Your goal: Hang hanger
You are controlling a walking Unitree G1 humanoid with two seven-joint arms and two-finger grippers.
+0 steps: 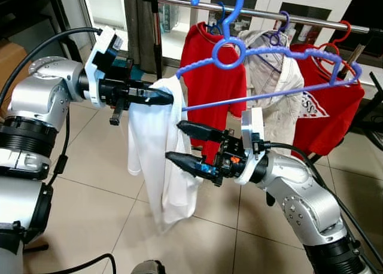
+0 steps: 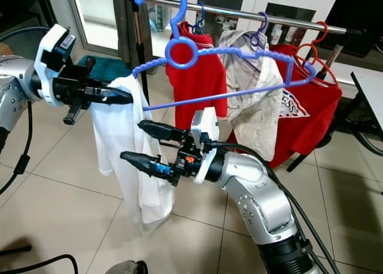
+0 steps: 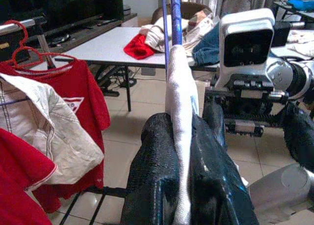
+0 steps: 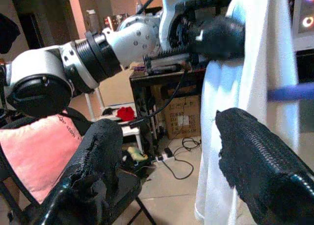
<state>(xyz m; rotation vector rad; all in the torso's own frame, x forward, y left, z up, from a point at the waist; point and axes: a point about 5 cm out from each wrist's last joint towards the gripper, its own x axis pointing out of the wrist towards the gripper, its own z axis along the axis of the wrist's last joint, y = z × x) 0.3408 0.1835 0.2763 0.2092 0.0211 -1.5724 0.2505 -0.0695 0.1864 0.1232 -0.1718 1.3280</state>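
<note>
Seen from the head, left eye: a blue plastic hanger (image 1: 269,61) with a wavy, beaded shoulder line and a ring below its hook, hook free in front of the chrome rail (image 1: 287,15), body tilted and reaching down toward the robot's left. Draped off its low end, a limp white shirt (image 1: 158,148), smooth cotton, hanging in long folds above the beige floor tiles (image 1: 108,190). Left tool (image 1: 163,97) stretched out level from a bent silver arm, black fingers pinched together on the white shirt at the hanger's tip. Right tool (image 1: 182,143) raised from below, its two long black fingers spread wide, one above the other, just beside the shirt and gripping nothing. Behind on the rail, a red shirt (image 1: 209,82), a crumpled cream shirt (image 1: 281,94) and a second red shirt with a white print (image 1: 326,109). From the right eye, same layout, top of the hanger's hook cut off by the frame. Through the left wrist: rough black pads (image 3: 157,185) closed on a rolled white fold, blue hanger rising beyond; a grey worktop (image 3: 117,45) with heaped clothes, blurred. Through the right wrist: textured fingers (image 4: 260,161) well apart, white cloth hanging between and beyond them, a pink cushion (image 4: 39,151) on a chair, background dim.
</note>
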